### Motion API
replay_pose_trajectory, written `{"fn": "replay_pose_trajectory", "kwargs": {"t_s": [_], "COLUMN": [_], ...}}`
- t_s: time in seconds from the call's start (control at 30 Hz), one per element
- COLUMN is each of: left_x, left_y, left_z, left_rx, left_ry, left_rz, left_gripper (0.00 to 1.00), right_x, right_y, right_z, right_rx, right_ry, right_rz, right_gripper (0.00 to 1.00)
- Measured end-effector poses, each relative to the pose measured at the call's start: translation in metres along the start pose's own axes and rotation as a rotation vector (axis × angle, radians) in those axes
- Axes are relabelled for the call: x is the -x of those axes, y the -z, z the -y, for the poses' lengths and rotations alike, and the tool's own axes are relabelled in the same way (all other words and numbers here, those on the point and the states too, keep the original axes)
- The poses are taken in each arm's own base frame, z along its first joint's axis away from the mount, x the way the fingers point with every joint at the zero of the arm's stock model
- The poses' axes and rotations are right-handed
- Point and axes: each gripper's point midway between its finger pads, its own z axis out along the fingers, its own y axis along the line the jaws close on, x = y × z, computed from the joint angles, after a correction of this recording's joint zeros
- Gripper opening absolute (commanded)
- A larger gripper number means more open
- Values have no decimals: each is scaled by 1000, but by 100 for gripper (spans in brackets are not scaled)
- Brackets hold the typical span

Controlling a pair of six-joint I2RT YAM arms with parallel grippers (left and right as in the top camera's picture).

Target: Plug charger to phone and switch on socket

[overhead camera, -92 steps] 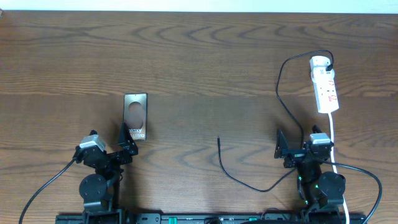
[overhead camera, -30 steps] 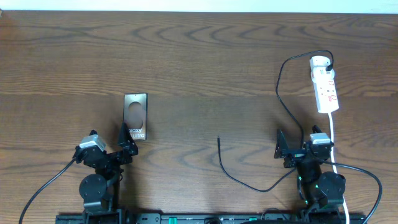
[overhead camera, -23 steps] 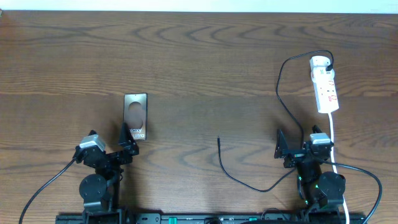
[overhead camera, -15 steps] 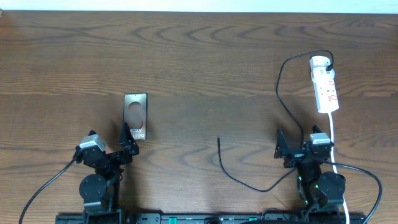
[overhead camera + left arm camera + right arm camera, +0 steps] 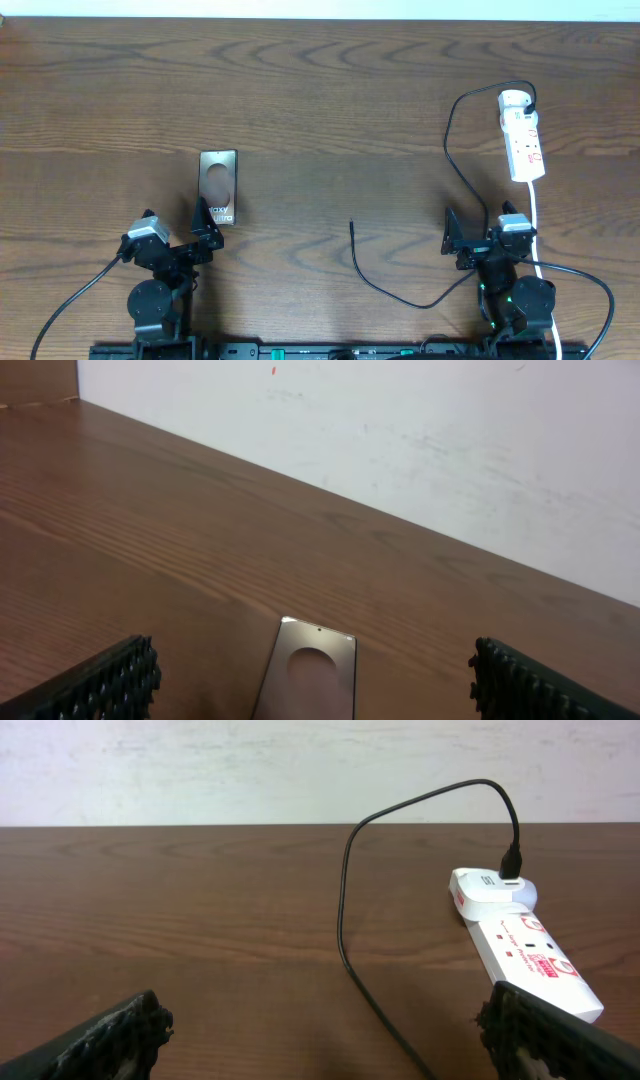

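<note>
The phone [image 5: 218, 187] lies flat on the table left of centre; it also shows in the left wrist view [image 5: 309, 680], just ahead of my open left gripper [image 5: 310, 710]. The charger cable [image 5: 452, 150] runs from the top of the socket strip [image 5: 522, 137] down past my right gripper [image 5: 470, 240] to a free plug tip [image 5: 351, 223] at mid-table. In the right wrist view the cable [image 5: 345, 920] and the socket strip [image 5: 520, 940] lie ahead of my open, empty right gripper [image 5: 320, 1060]. My left gripper [image 5: 200, 225] sits at the phone's near end.
The strip's white cord [image 5: 537, 215] runs down beside the right arm. A pale wall [image 5: 300, 760] bounds the table's far edge.
</note>
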Motion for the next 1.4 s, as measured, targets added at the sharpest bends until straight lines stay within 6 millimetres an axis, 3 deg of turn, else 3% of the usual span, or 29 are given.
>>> {"fn": "replay_pose_trajectory", "kwargs": {"t_s": [0.17,0.4,0.47,1.0,1.23,1.4], "left_x": [0,0,0,1,38,62], "left_y": [0,0,0,1,10,7], "left_z": [0,0,1,17,36,47], "left_rx": [0,0,-7,-94,-130,-117], "left_ry": [0,-4,0,-4,-36,-102], "left_rz": [0,0,-2,-11,-3,-115], "left_gripper": [97,38,9,8,7,7], "right_x": [0,0,0,0,0,0], "right_y": [0,0,0,0,0,0], "right_z": [0,0,0,0,0,0], "right_rx": [0,0,0,0,0,-2], "right_ry": [0,0,0,0,0,0], "right_rz": [0,0,-1,-1,-1,-1], "right_gripper": [99,99,99,99,99,99]}}
